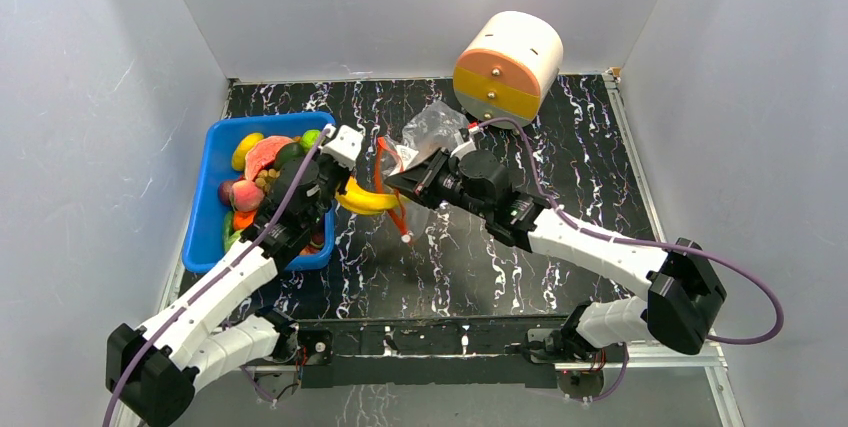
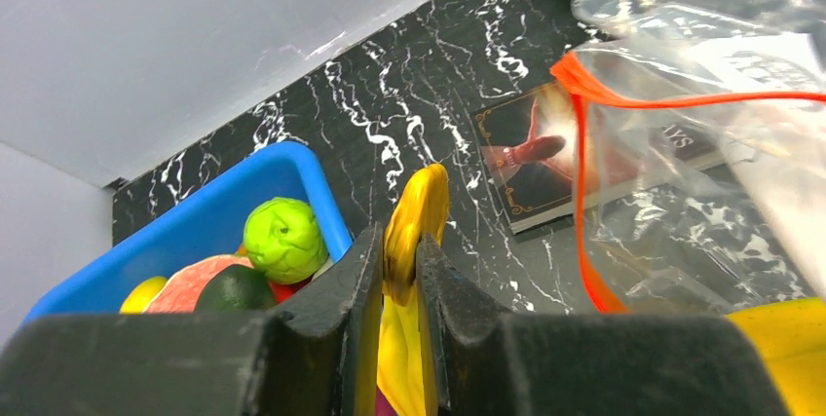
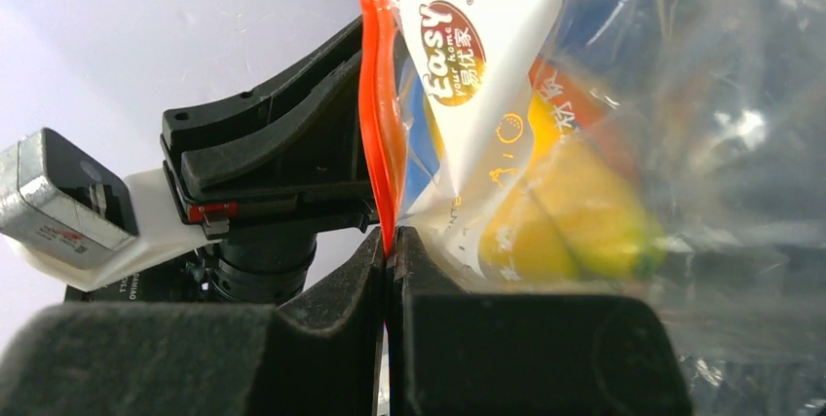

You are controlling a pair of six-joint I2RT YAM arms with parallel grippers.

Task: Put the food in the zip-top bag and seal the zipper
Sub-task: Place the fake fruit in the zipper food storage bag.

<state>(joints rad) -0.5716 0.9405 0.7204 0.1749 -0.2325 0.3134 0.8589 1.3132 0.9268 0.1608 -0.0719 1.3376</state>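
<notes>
Where its red-orange zipper (image 2: 578, 192) gapes, the clear bag (image 2: 701, 172) crinkles.

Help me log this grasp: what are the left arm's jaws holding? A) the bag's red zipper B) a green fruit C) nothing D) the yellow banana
D: the left wrist view shows the left jaws shut on the yellow banana, near the zip-top bag.
</notes>
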